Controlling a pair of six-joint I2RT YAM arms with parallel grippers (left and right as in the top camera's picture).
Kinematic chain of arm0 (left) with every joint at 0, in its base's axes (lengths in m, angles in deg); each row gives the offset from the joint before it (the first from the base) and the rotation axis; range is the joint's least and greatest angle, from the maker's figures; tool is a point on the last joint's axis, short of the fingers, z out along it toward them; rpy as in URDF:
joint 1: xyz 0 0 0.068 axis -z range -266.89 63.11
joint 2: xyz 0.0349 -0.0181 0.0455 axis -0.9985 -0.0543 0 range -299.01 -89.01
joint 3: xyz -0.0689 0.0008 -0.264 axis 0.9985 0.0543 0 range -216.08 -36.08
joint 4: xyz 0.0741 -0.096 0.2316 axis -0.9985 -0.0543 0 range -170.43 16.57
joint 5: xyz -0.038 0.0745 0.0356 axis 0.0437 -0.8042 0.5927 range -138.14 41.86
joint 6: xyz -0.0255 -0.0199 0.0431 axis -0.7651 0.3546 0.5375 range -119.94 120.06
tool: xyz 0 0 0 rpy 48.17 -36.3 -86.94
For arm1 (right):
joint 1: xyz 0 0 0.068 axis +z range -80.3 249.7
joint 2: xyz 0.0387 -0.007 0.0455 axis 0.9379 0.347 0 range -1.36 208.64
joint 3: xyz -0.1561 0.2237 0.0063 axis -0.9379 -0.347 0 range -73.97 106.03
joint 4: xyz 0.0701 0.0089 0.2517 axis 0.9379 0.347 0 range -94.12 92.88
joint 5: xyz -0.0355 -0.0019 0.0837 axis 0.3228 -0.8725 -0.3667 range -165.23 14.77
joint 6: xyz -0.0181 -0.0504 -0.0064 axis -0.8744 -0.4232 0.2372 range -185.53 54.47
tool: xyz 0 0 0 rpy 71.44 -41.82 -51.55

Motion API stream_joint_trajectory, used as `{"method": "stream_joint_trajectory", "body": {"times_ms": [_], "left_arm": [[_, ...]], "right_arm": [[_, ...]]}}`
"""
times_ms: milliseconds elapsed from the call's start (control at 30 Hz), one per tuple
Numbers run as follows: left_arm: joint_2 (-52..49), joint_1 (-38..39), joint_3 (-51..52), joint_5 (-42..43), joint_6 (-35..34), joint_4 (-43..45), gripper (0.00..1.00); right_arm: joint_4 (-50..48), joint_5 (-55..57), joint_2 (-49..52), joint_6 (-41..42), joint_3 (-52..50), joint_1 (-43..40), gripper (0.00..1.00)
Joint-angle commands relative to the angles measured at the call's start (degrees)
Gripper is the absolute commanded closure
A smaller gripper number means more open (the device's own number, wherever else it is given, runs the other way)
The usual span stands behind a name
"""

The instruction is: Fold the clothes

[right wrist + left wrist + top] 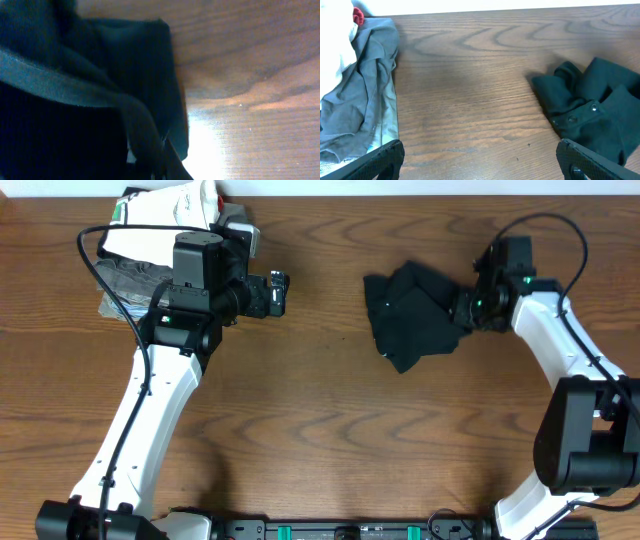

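Note:
The clothes (410,315), one crumpled black garment, lie bunched on the wooden table right of centre. My right gripper (463,310) sits at the garment's right edge and is shut on a fold of it. In the right wrist view the dark fabric (75,100) fills the left side and rises to the jaws of the right gripper (160,172). My left gripper (278,293) hovers open over bare wood, well left of the garment. In the left wrist view the clothes (595,110) lie at the right, past the right fingertip (587,162), and the left gripper (480,167) holds nothing.
A stack of folded garments (150,245) sits at the table's back left corner, under and behind my left arm. Its grey piece (370,90) and white piece (335,55) show in the left wrist view. Bare wood (330,420) lies between the arms.

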Motion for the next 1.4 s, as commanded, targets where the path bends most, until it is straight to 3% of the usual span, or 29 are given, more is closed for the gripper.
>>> {"method": "stream_joint_trajectory", "body": {"times_ms": [0, 100, 233, 267, 367, 600, 833, 1033, 1367], "left_arm": [[-0.1, -0.3, -0.3, -0.7, 1.0, 0.0, 0.02], [-0.1, -0.3, -0.3, -0.7, 1.0, -0.2, 0.02], [-0.1, -0.3, -0.3, -0.7, 1.0, -0.2, 0.02], [-0.1, -0.3, -0.3, -0.7, 1.0, -0.2, 0.02], [-0.1, -0.3, -0.3, -0.7, 1.4, -0.2, 0.02], [-0.1, -0.3, -0.3, -0.7, 1.4, -0.4, 0.02], [-0.1, -0.3, -0.3, -0.7, 1.8, -0.4, 0.02], [-0.1, -0.3, -0.3, -0.7, 1.8, -0.4, 0.02], [-0.1, -0.3, -0.3, -0.7, 1.8, -0.6, 0.02]], "right_arm": [[-3.9, 0.3, 2.9, 0.8, -4.7, -1.5, 0.99], [-6.6, 0.4, 6.8, 0.7, -5.9, -2.3, 0.98], [-7.0, -0.5, 8.5, -0.8, -5.8, -2.9, 0.47], [-6.6, -1.1, 8.0, -1.1, -5.3, -3.0, 0.39], [-4.4, -1.4, 6.5, -1.2, -2.1, -3.1, 0.32], [3.6, -2.9, 0.2, -4.4, 9.0, -2.8, 0.3], [2.5, -7.4, -1.1, -12.0, 15.9, -0.2, 0.23], [1.0, -13.3, 1.9, -21.0, 15.9, 2.3, 0.35], [-1.7, -15.9, 7.5, -17.7, 15.9, 4.9, 0.35]]}}
